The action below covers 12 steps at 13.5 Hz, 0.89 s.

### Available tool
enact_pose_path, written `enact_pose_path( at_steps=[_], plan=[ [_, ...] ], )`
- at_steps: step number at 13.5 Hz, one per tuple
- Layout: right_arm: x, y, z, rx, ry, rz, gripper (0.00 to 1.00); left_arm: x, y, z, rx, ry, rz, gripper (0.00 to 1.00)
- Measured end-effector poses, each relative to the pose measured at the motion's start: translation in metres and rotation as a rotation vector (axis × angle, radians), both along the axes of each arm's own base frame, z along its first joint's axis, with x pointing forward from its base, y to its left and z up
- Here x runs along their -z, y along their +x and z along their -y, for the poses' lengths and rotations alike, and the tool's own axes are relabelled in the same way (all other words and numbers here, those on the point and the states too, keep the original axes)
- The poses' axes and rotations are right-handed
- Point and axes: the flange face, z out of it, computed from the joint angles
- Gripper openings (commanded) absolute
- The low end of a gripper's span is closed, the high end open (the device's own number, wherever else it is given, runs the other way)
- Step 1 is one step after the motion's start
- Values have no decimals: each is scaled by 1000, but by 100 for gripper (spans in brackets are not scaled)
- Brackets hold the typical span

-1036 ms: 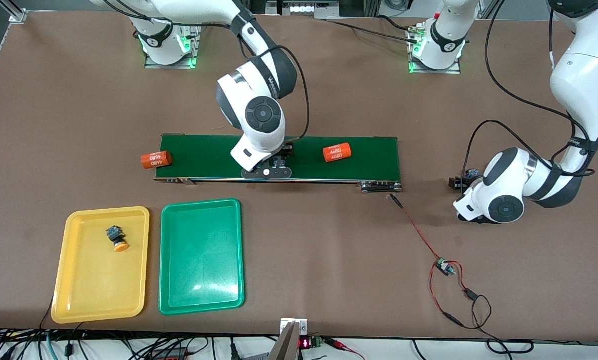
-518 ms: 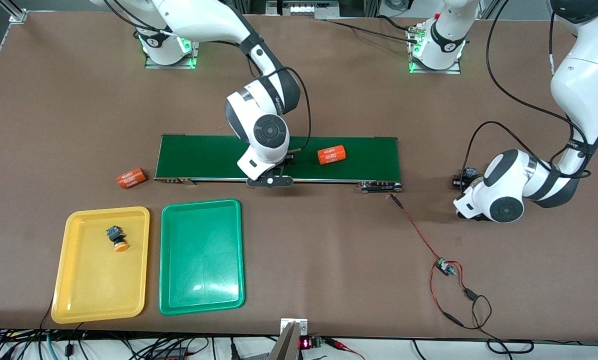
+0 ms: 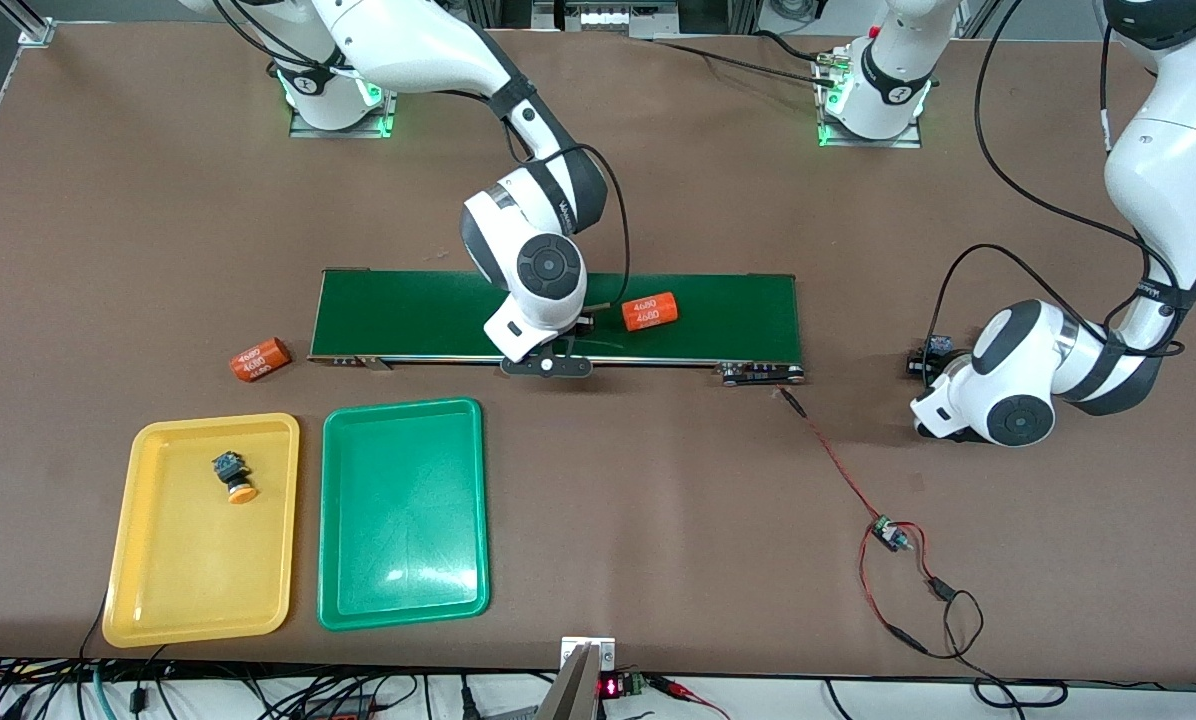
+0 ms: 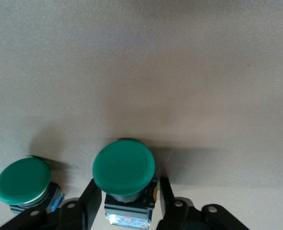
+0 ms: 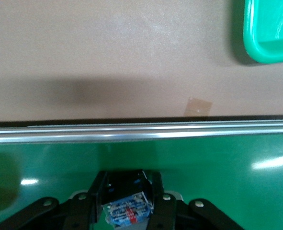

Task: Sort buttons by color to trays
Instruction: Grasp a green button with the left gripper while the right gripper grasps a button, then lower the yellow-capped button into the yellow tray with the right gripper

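Note:
My right gripper (image 3: 566, 338) is low over the conveyor belt (image 3: 408, 310), at its edge toward the trays. It is shut on a black-bodied button (image 5: 127, 211) with a blue end; the cap is hidden. My left gripper (image 3: 926, 368) is down at the table off the belt's end, on the left arm's side. Its fingers (image 4: 91, 201) are closed on the body of a green-capped button (image 4: 124, 165). A second green-capped button (image 4: 22, 179) stands beside it. The yellow tray (image 3: 158, 560) holds one orange-capped button (image 3: 233, 475). The green tray (image 3: 403, 560) beside it holds nothing.
One orange numbered cylinder (image 3: 650, 311) lies on the belt beside my right gripper. Another orange cylinder (image 3: 259, 359) lies on the table off the belt's other end. A red-and-black wire with a small board (image 3: 888, 535) runs from the belt toward the front camera.
Both grippers have shut on buttons. My right gripper shifted along the belt toward the left arm's end. One cylinder rode the belt the other way; the other dropped off its end.

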Motion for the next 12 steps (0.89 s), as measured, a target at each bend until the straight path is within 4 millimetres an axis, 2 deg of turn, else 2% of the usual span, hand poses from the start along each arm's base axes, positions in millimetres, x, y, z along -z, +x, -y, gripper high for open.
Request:
enact_pose_path(
  at_steps=[2,4,7,9,11,12],
  plan=[
    [-2,1,1,10,10,-3,0,-1,0,2,-1,-5,1,17],
    [-10,5,2,15,17,8,0,-2,1,5,2,-11,2,13],
    [-43,20,17,43,35,36,0,-15,5,20,20,-32,19,14],
    [-72,43,47,95,33,50,0,-48,11,51,61,-60,34,15],
    [-95,75,94,161,16,68,0,-92,12,100,136,-106,56,16],
    [-99,91,121,176,6,72,0,-110,7,128,184,-123,63,17]
  ],
)
